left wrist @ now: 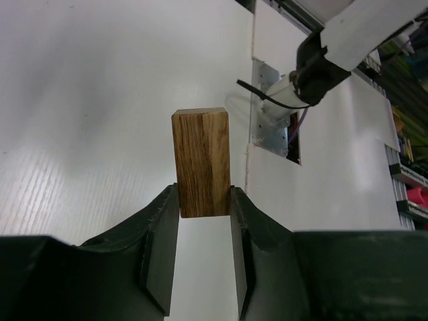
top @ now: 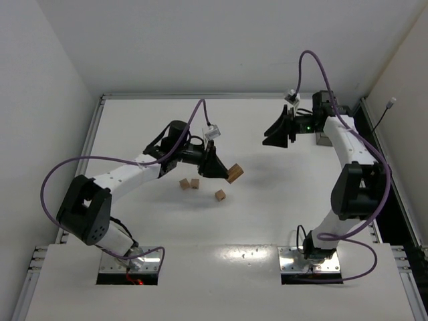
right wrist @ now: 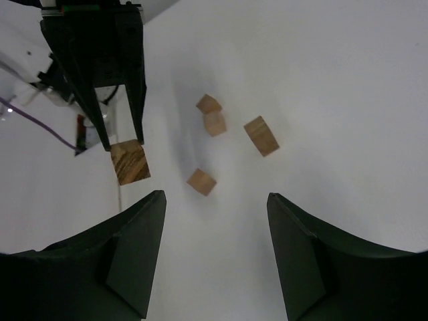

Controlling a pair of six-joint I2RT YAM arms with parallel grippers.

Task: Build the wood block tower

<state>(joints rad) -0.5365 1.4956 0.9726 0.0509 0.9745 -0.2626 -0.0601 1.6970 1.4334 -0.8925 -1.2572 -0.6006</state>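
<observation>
My left gripper (top: 215, 164) (left wrist: 204, 199) is shut on the lower end of a tan wood brick (left wrist: 200, 160) (top: 235, 174) (right wrist: 130, 162), held above the white table; the brick sticks out past the fingertips. Loose wood blocks lie below and to its left: a touching pair (top: 190, 183) (right wrist: 212, 115) and a single cube (top: 220, 194) (right wrist: 201, 182). The right wrist view also shows a longer brick (right wrist: 261, 136) lying apart. My right gripper (top: 275, 136) (right wrist: 214, 196) hangs open at the back right, high over the table, with nothing between its fingers. The tower is not in view.
The white table (top: 134, 127) has a metal frame along its left and back edges. Both arm bases sit on plates (top: 307, 262) at the near edge; the right one shows in the left wrist view (left wrist: 274, 124). Purple cables loop over both arms.
</observation>
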